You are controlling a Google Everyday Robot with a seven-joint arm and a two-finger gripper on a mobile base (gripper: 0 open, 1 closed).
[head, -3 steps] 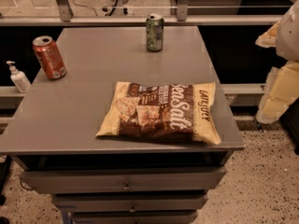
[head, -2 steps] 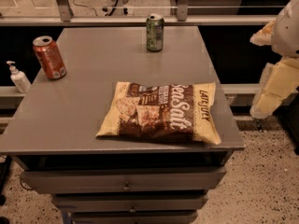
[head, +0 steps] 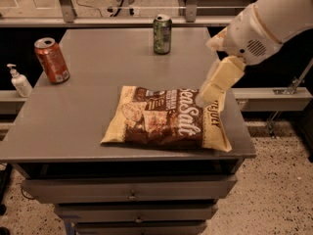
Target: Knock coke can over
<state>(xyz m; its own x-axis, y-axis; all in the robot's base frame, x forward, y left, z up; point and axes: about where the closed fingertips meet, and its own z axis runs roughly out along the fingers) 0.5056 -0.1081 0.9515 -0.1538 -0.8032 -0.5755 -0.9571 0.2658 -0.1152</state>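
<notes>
The coke can, red-orange with a silver top, stands upright near the left edge of the grey table. My gripper hangs from the white arm at the right, above the right end of the snack bag, far from the can. It is seen side-on.
A dark green can stands upright at the table's far edge. A large tan and brown snack bag lies flat in the front middle. A white pump bottle stands off the table's left side. Drawers sit under the tabletop.
The arm has swung in from the right edge of the view, leftward over the table's right side above the bag. Cans and bag have not moved.
</notes>
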